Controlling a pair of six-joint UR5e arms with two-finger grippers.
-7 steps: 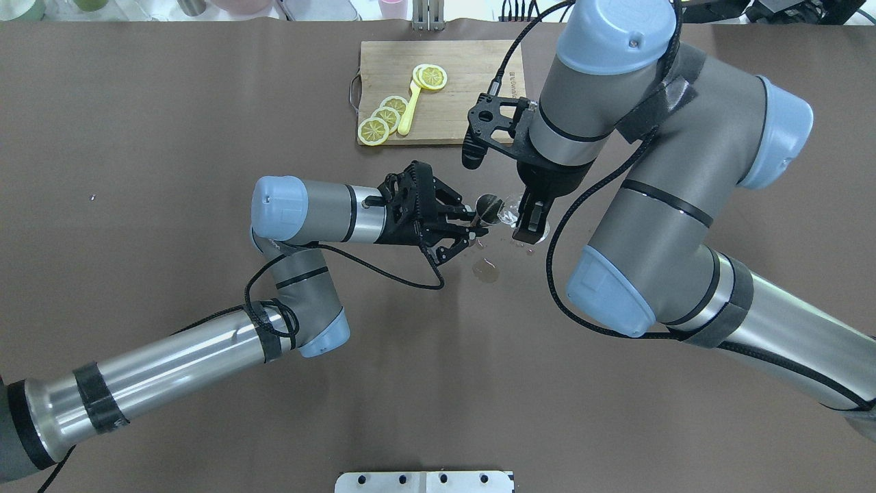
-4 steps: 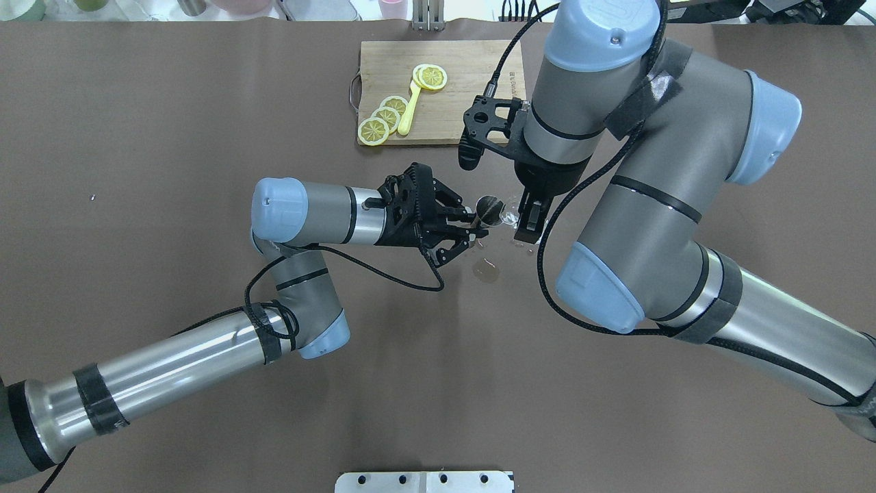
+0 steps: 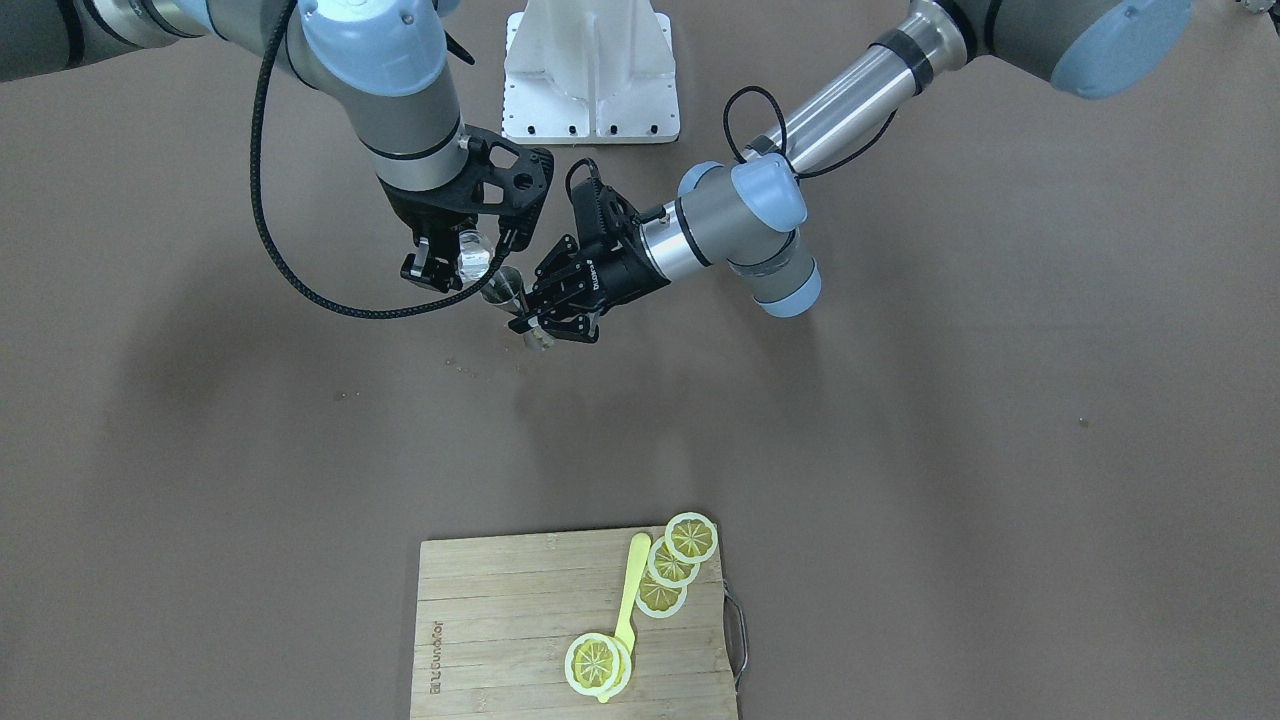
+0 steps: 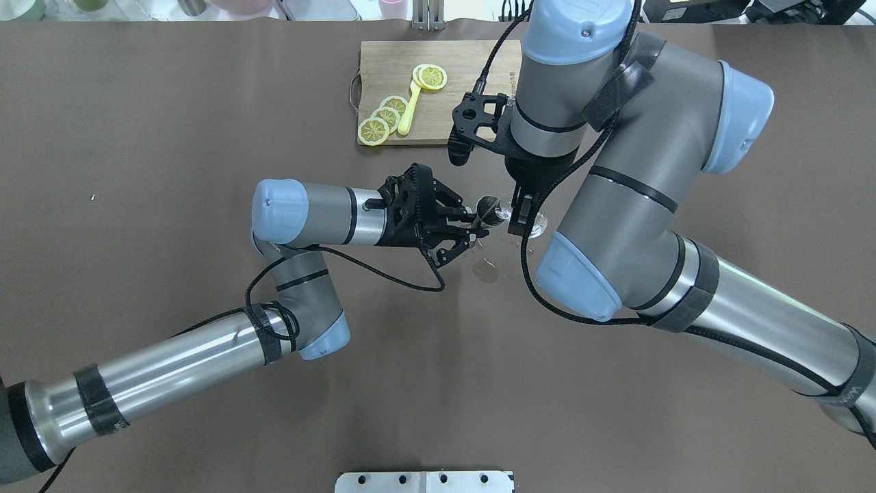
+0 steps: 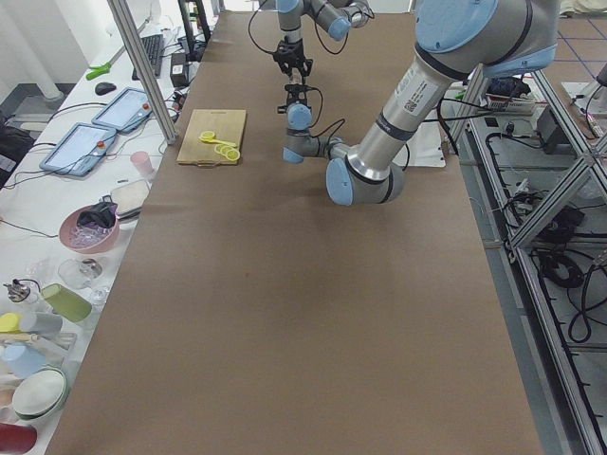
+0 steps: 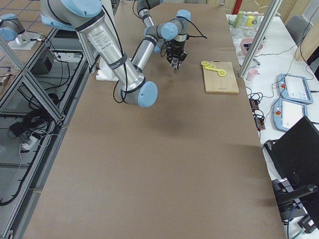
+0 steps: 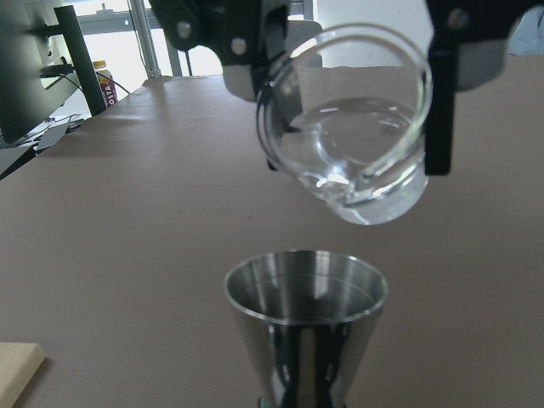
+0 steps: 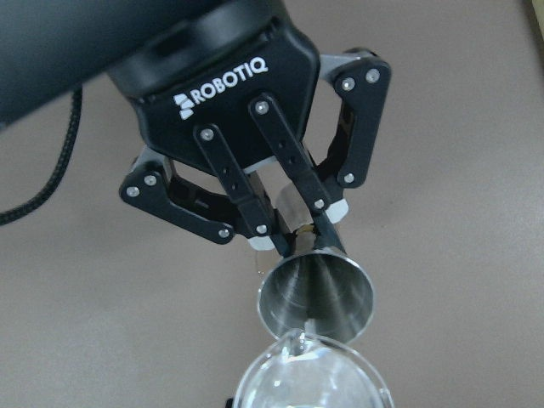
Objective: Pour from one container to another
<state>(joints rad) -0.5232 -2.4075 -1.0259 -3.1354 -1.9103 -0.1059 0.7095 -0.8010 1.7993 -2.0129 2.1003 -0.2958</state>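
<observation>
Glass cup [image 7: 348, 127], pinched by the right gripper [image 3: 452, 262], tilts just above the jigger [image 7: 306, 297] clamped in the left gripper [image 8: 299, 228]. Its lip seems to sit over the rim's edge, so liquid may spill outside.

Bright even light, soft shadows

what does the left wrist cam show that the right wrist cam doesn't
Only the left wrist view: clear liquid pooled in the tilted glass cup, the right gripper clamped on its sides, and a corner of the cutting board.
Only the right wrist view: the left gripper shut on the jigger at its waist, seen from above looking into its top cone.
Both: the cup's lip close above the jigger's open top, over the brown table. Neither shows a visible stream.
</observation>
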